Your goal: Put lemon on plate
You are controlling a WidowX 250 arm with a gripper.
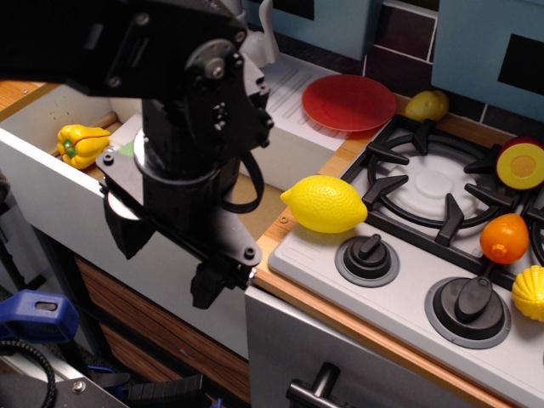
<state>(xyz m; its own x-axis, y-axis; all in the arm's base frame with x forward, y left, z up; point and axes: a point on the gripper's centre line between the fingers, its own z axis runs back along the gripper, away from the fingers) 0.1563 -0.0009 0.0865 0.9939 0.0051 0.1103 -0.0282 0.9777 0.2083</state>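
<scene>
The lemon [325, 204] is large, glossy and bright yellow. It lies on the front left corner of the toy stove, just behind a knob [367, 257]. The red plate [348, 102] sits flat on the white ledge behind it, left of the burner, with nothing on it. My black gripper [170, 259] hangs at the left of the lemon, over the front wall of the sink, and hides much of it. Its two fingers [212, 285] stand apart on their rail with nothing between them. It is well clear of the lemon.
A dull yellow fruit [427, 105] lies right of the plate. A yellow pepper [81, 144] lies in the sink. On the stove are a black burner grate [433, 183], a cut red-yellow fruit [520, 163], an orange fruit [504, 238], a ribbed yellow shell [529, 291] and a second knob [467, 310].
</scene>
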